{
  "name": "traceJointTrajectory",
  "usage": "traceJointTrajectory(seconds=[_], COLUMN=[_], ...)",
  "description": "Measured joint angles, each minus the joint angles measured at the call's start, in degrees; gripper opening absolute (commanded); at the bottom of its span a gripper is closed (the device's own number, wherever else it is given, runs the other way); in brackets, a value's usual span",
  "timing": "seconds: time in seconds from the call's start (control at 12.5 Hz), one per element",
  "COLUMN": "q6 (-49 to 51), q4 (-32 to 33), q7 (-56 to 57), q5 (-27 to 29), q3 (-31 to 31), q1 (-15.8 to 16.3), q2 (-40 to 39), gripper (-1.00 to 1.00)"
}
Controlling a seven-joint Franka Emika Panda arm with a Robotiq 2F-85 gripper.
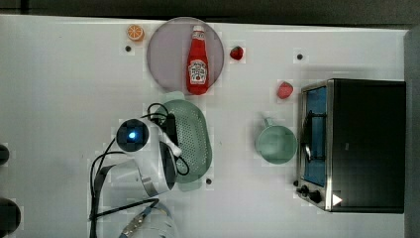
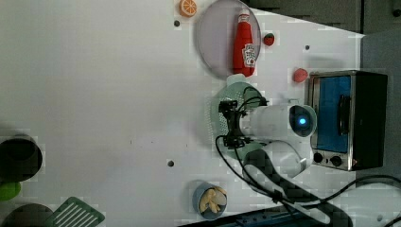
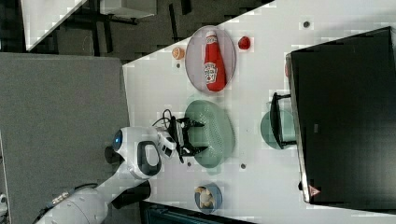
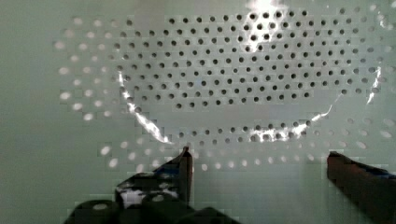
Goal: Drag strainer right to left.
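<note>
Black pincer: the gripper point(image 3: 195, 136) hangs over the strainer with its two fingers point(image 4: 184, 170) spread wide and nothing between them; the wrist view looks straight down into the holed bowl.
Strainer, place: the strainer point(image 1: 190, 139) sits on the white table point(image 1: 64, 99), just below the grey plate point(image 1: 163, 54) in the top view, its upper tab handle near the plate's edge. The green cup point(image 1: 276, 144) stands well apart on the top view's right, close to the toaster oven point(image 1: 354, 144).
Strainer, material: pale mint plastic, thin-walled and full of small holes; I judge it light and fairly stiff, with some give at the rim.
Strainer, surface: glossy, with bright glints inside, so likely slippery under the fingers and quick to slide on the smooth table.
Hold: the long rim under the fingers looks the best place, one finger inside the wall and one outside; the tab handles at either end would also serve.
Risk: being light, it may tip or swivel if pulled from high on the rim; a low grip should keep it flat.
Nearby: the ketchup bottle point(image 1: 198, 60) lies on the plate, close enough to mind.
</note>
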State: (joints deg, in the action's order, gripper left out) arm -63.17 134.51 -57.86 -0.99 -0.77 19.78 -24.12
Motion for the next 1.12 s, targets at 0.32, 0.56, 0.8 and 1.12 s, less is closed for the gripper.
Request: traceJointTrajectory(seconds=[0.32,0.56,0.8,1.12], q6=[-0.3,0.6,3.9,6.9], q4=[-6.5,-8.7,-10.0,-15.1], q7=[-2.7,-5.5,-6.4,-7.9], q5=[-0.2,0.8,6.7,11.6], q3=[-0.3,-0.5,-0.5,-1.4], q1=[4.8,7.8,9.7,11.6], q2=[-4.9,-5.8,-5.6,-8.3], gripper=[1.0,1.0,1.0,1.0])
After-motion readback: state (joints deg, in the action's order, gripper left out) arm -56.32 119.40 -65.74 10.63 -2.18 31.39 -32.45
